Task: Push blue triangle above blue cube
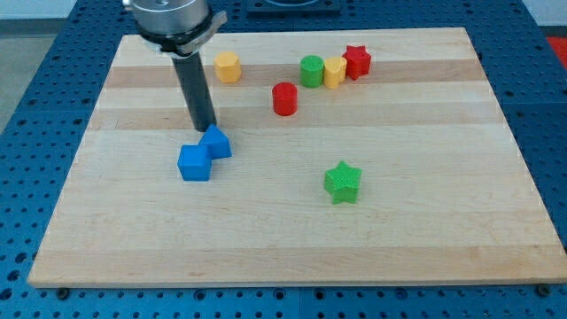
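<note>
Tip (205, 129) touches blue triangle (216, 142); blue cube (194, 164) adjoining.

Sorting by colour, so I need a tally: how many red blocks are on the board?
2. A red star at the view's top right, ending a touching row beside a yellow block, and a red cylinder standing alone below-left of that row. None seems hidden.

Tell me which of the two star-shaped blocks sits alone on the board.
The green star block, toward the view's lower right, stands apart from everything. The red star block at the view's top touches a yellow block in a row.
</note>
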